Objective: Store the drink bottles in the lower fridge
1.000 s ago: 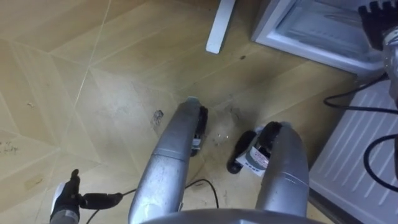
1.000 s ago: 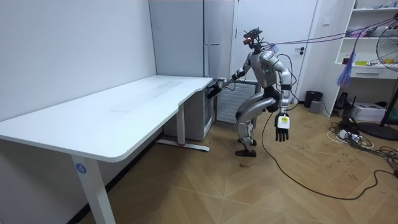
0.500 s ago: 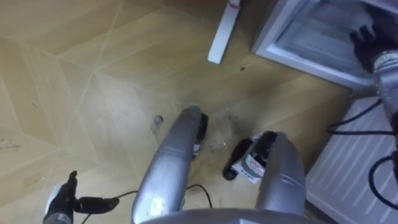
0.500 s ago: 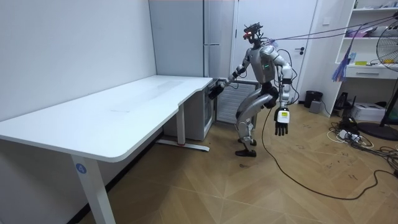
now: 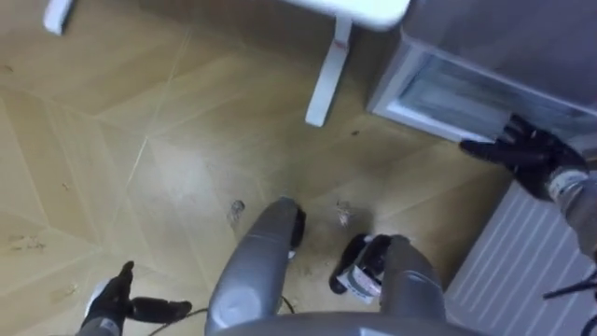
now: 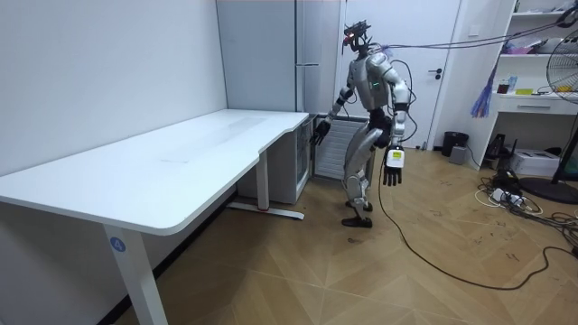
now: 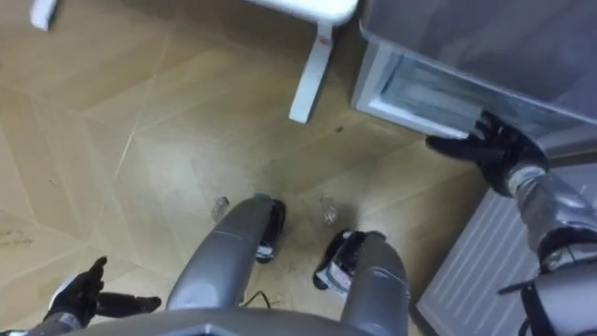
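Setting: office-type room in use as a robot test space. Evidence, room view:
- long white worktop point(image 6: 181, 153) on metal legs, set along a plain white wall point(image 6: 99, 63)
- tall grey fridge point(image 6: 262, 54) in the corner at the worktop's end
- wood parquet floor point(image 6: 361, 271), laid in angled panels
- white shelf point(image 6: 537, 54) and a standing fan point(image 6: 567, 68) at the room view's right
- loose cables point(image 6: 510, 194) lying on the floor below the shelf
- white door point(image 6: 449, 63) in the back wall

Qty: 1 fridge point(image 6: 271, 54), 1 desk point(image 6: 181, 153), 1 fan point(image 6: 566, 56).
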Controlling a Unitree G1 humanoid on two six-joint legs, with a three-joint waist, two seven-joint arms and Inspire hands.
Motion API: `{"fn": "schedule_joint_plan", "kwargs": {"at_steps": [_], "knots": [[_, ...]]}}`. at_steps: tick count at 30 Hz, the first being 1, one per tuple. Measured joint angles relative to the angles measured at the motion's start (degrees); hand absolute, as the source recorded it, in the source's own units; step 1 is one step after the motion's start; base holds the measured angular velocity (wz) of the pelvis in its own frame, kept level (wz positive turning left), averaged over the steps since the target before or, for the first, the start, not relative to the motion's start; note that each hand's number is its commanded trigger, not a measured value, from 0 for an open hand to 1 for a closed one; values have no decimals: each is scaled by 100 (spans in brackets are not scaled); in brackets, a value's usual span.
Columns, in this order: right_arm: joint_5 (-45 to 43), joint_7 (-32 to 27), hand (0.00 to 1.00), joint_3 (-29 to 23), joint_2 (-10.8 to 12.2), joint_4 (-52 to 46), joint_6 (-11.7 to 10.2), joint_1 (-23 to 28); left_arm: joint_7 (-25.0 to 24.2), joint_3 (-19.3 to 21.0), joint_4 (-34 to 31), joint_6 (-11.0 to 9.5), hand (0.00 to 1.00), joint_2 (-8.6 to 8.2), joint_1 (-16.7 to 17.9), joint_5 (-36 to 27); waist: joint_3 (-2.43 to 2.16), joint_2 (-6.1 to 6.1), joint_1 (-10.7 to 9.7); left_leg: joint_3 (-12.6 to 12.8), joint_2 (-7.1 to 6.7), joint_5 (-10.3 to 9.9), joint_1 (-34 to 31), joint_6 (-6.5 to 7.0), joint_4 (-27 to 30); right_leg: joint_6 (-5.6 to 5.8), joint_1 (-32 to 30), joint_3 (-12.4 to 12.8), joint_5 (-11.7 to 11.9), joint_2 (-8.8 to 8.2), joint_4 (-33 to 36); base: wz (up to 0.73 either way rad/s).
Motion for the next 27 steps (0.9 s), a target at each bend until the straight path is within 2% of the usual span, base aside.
{"fn": "schedule_joint_plan", "kwargs": {"at_steps": [2,3,5,8,10,11,13,14,17,19,20,23,27], "knots": [[-392,9,0,-107,312,66,-2,360,62,8,190,-13,0,-114,-62,163,-21,4,-200,160,53,33,425,30,-314,53,489,-117,30,29,-390,18],[-464,6,0,-109,380,66,-2,472,84,7,194,-9,0,-139,-76,233,-32,-1,-242,194,89,49,535,34,-406,79,596,-121,49,51,-499,13],[-805,-15,0,-112,675,60,-6,884,215,8,181,-26,0,-298,-122,454,-61,-23,-317,294,100,124,1040,40,-838,142,1087,-102,180,120,-985,-7],[-1254,-12,0,-94,1057,43,-6,1412,394,103,182,-112,0,-447,-111,450,-161,-87,-496,381,89,249,1787,44,-1512,209,1784,-106,405,227,-1689,-13],[-1445,-73,0,-90,1251,24,-4,1706,605,292,191,-255,0,-580,-110,446,-215,-164,-550,460,89,341,2224,35,-1940,232,2143,-57,557,326,-2045,-29],[-1593,-121,0,-91,1351,15,-4,1854,698,339,193,-335,0,-663,-119,446,-224,-186,-601,473,79,370,2516,24,-2166,241,2405,-67,671,352,-2286,-32],[-1831,-225,0,-114,1462,-1,0,1967,717,340,278,-399,0,-764,-169,437,-235,-230,-704,478,85,419,2906,25,-2470,283,2751,-41,758,411,-2590,-30],[-1942,-303,0,-151,1515,-28,-8,2022,720,334,362,-416,0,-850,-231,454,-227,-242,-725,476,85,429,3138,27,-2623,309,2915,60,820,438,-2774,-35],[-2193,-516,0,-272,1651,-63,-20,2025,732,335,441,-437,0,-1015,-296,488,-229,-234,-810,467,77,432,3480,27,-2832,348,3332,106,1012,562,-3214,-27],[-2211,-649,0,-383,1773,-2,-13,2061,750,393,535,-429,0,-1047,-297,661,-215,-219,-863,456,81,434,3698,30,-2947,361,3515,222,1079,608,-3393,-10],[-2203,-724,0,-470,1853,48,-9,2103,756,474,618,-413,0,-1053,-300,814,-230,-231,-869,453,86,434,3815,30,-3012,373,3623,246,1089,609,-3464,-14],[-2213,-849,0,-600,1941,119,7,2156,687,684,792,-329,0,-1120,-319,1149,-229,-207,-879,454,76,434,4029,30,-3132,387,3756,367,1101,612,-3492,-16],[-2206,-943,0,-594,1958,188,20,2136,667,722,947,-123,0,-1119,-362,1292,-227,-193,-917,440,72,434,4122,31,-3198,397,3812,418,1119,624,-3567,-14]]}}
